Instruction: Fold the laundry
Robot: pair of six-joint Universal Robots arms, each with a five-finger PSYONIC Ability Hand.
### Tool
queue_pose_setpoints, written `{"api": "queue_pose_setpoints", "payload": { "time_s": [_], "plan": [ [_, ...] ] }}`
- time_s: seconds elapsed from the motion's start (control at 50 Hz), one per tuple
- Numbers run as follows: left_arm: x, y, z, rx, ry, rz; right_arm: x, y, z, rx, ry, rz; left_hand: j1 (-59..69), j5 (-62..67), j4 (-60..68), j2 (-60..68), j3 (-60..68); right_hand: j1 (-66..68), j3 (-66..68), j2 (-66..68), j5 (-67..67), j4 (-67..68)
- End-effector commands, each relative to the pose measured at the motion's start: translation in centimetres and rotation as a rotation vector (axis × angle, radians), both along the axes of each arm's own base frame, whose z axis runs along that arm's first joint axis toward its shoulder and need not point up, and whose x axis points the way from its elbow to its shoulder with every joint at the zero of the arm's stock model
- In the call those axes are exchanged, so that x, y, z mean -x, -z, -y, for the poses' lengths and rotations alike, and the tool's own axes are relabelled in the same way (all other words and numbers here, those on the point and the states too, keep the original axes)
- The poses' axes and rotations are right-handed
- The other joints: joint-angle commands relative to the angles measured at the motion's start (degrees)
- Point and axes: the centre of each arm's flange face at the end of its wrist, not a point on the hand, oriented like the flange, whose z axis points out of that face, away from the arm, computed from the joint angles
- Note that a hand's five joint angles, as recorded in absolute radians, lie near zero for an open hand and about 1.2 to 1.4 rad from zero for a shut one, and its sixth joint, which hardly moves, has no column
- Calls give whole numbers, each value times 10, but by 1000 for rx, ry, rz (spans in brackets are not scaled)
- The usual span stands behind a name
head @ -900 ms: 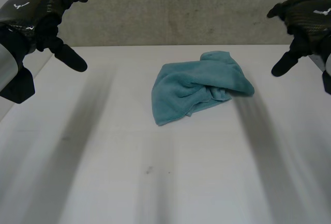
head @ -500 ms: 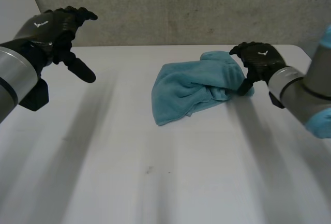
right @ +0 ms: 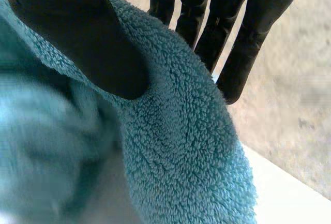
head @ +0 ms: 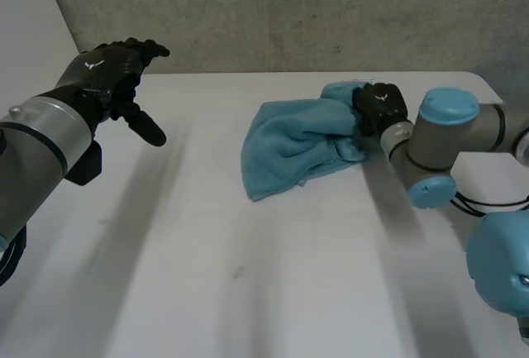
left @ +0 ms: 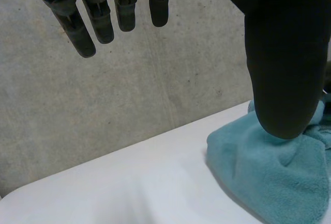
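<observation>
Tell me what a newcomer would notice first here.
A crumpled teal towel lies on the white table, a little right of the middle. The right hand is on the towel's right end, thumb on the cloth and fingers straight beyond a fold. The left hand hovers open far off at the left, apart from the towel.

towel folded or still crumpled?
Crumpled, not folded: the teal towel lies in a loose heap on the table, with uneven creases and no squared edges. The right hand is at its right edge.
</observation>
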Motion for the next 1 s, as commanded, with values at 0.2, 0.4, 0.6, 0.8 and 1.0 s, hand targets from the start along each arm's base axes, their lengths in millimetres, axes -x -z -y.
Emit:
{"api": "queue_pose_setpoints", "payload": {
  "time_s": [0.2,0.4,0.6,0.8,1.0],
  "plan": [
    [4,2,18,69,-1,-22,-8,-163,-149,153,-337,-91,-19,-27,-18,-19,-24,281,128,128,155,119],
    [32,68,52,-8,122,-3,10,-198,-235,230,-488,-165,-19,-27,-18,-19,-24,281,128,128,155,119],
    [79,131,27,-144,488,15,29,-196,-285,195,-559,-174,-15,-23,-14,-15,-21,281,128,128,155,119],
    [108,156,-6,-226,728,-13,35,-181,-291,147,-557,-184,17,9,18,17,11,281,128,128,155,119],
    [116,126,44,10,521,-76,41,-176,-234,198,-434,-244,681,673,682,681,676,281,128,128,155,119]
  ]
}}
